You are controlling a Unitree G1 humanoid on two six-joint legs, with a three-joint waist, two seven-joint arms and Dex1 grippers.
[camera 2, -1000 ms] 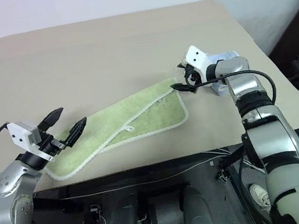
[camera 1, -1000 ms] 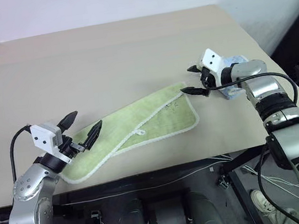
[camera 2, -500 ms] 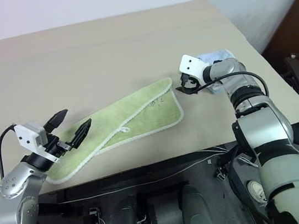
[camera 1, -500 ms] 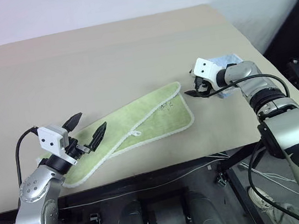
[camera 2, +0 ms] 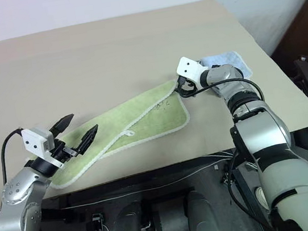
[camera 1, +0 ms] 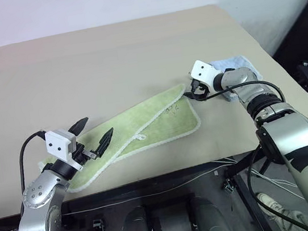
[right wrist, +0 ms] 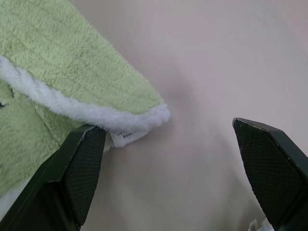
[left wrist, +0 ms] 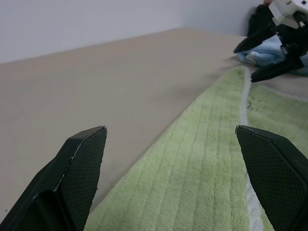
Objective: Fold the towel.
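The lime-green towel (camera 1: 144,125) lies doubled lengthwise, running diagonally across the table from near left to far right. Its white loop (camera 1: 141,135) and dark mark (camera 1: 171,110) face up. My left gripper (camera 1: 95,128) hovers open just above the towel's near-left end, with the towel (left wrist: 207,168) stretching away beyond its fingertips (left wrist: 86,154). At the towel's far-right corner my right gripper (camera 1: 192,92) stands open, low over the table. In the right wrist view that white-trimmed corner (right wrist: 96,106), with a small label, lies beside one finger (right wrist: 82,163). Nothing is held.
A smaller light blue towel (camera 1: 238,63) lies bunched just right of my right gripper, near the table's right edge. The beige table (camera 1: 106,59) stretches bare to the back and left. Cables hang below its front edge (camera 1: 151,179).
My right gripper has moved left and down to the towel's far-right corner, away from the blue towel. The left gripper has moved slightly right; the camera view shifted slightly.
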